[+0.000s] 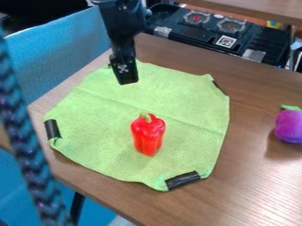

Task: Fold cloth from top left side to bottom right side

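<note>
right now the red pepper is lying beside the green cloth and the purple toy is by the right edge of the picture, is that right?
Not quite: the camera view shows the red pepper on top of the green cloth, not beside it. The purple toy is by the picture's right edge, as you say.

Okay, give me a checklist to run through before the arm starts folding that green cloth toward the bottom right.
1. Green cloth spread out, not yet folded: ok, with a light crease running across it.
2. Gripper at the cloth's upper left part: ok.
3. Gripper touching the cloth: cannot tell.
4. Nothing lying on the cloth: not ok, the red pepper is on it and would probably get covered or pushed.
5. Black strip at the bottom corner uncovered: ok.
6. Purple toy off the cloth: ok, it sits apart on the table to the right.
</note>
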